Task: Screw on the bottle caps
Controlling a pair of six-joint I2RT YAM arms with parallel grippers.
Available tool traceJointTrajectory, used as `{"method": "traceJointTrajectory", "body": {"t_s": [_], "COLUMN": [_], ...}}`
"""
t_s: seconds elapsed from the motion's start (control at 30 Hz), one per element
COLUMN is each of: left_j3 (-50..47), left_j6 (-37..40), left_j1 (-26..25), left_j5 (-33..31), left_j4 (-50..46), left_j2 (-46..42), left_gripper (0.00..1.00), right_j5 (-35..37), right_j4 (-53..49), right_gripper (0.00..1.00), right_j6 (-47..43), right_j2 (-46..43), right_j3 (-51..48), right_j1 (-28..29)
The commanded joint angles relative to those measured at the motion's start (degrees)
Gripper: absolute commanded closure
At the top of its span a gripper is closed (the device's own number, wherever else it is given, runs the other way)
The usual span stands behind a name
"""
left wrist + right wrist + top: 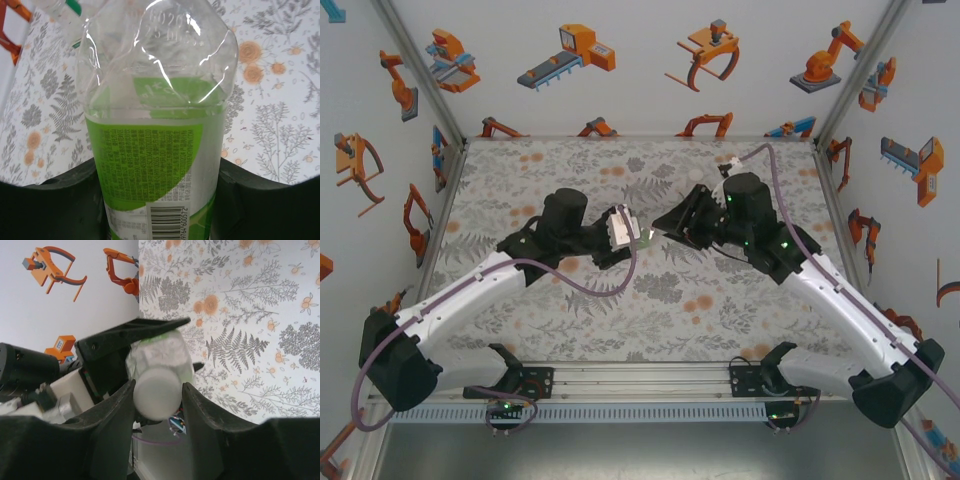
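The clear bottle with the white-and-green label (pixel 155 150) hangs on its side above the mat, base away from the left wrist camera. My left gripper (pixel 157 182) is shut on its labelled body, a black finger on each side. In the top view this bottle (pixel 623 226) points right toward my right gripper (pixel 660 232). A white bottle cap (pixel 157 392) sits on the bottle's neck. My right gripper (pixel 158 390) stands slightly open around the cap, its left finger against it and a thin gap on the right.
Another clear bottle (pixel 60 12) with a green part lies on the flower-patterned mat (pixel 570 300) beyond the held one. Something small and white (pixel 695 175) rests near the back of the mat. White walls with orange robot pictures enclose the table.
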Motion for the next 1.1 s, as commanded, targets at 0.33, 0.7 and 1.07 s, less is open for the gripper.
{"method": "traceJointTrajectory", "body": {"t_s": [0.33,0.7,1.07], "left_j3": [2.43,4.26,3.11], "left_j6": [-1.02,-2.75,-2.25], "left_j1": [-0.95,-0.91,-0.92], "left_j5": [-0.20,-3.51,-1.26], "left_j4": [-0.15,-1.02,-0.50], "left_j2": [-0.41,1.23,-0.45], "left_gripper": [1.00,1.00,0.79], "right_j5": [0.27,-0.83,-0.57], "right_j4": [1.34,1.21,1.69], "right_gripper": [0.57,0.50,0.61], "right_j6": [-1.40,-1.53,-2.73], "right_j2": [-0.33,0.20,0.42], "right_j3": [1.11,1.27,1.10], "right_j1": [-0.19,-0.20,-0.21]}}
